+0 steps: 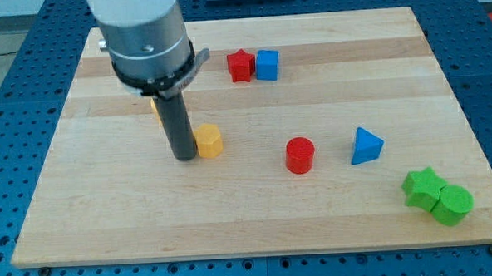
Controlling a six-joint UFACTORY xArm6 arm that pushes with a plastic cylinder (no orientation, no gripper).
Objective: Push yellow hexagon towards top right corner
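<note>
The yellow hexagon [209, 141] sits left of the board's middle. My tip [184, 156] is at the end of the dark rod, right against the hexagon's left side, touching or nearly touching it. Another yellow block [156, 107] shows only as a sliver behind the rod, above and left of the hexagon; its shape is hidden.
A red star [241, 65] and a blue cube [267, 65] sit side by side near the top. A red cylinder [299, 155] and a blue triangle [365, 146] lie right of the hexagon. A green star [422, 187] and a green cylinder [453, 204] touch at bottom right.
</note>
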